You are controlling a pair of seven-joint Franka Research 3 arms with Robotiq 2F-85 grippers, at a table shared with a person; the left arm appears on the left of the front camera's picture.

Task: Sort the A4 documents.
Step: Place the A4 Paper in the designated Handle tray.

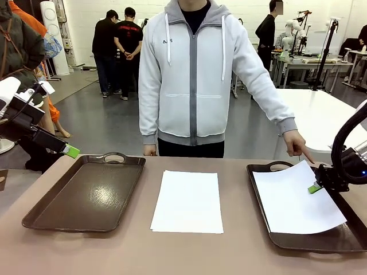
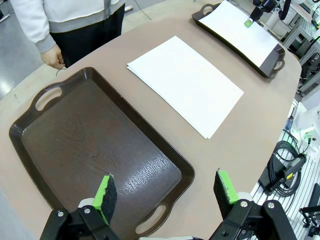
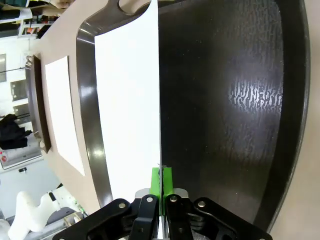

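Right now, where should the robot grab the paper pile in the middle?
Probably the left long edge of the pile, coming from the left with the open left end effector. The pile lies flat and thin on the table, so only its edges offer a hold.

You are in a large open lab or test hall, not a home or an office; a bare grey floor (image 1: pixel 103 126) runs far back behind the brown counter (image 1: pixel 189 252); work tables (image 1: pixel 312 62) at the far right carry equipment, and a tall black stand (image 1: pixel 324 48) rises by them; several people (image 1: pixel 118 48) stand in a group near the white back wall (image 1: pixel 86 14); in the left wrist view, coiled black cables (image 2: pixel 281 150) lie below the counter's edge.
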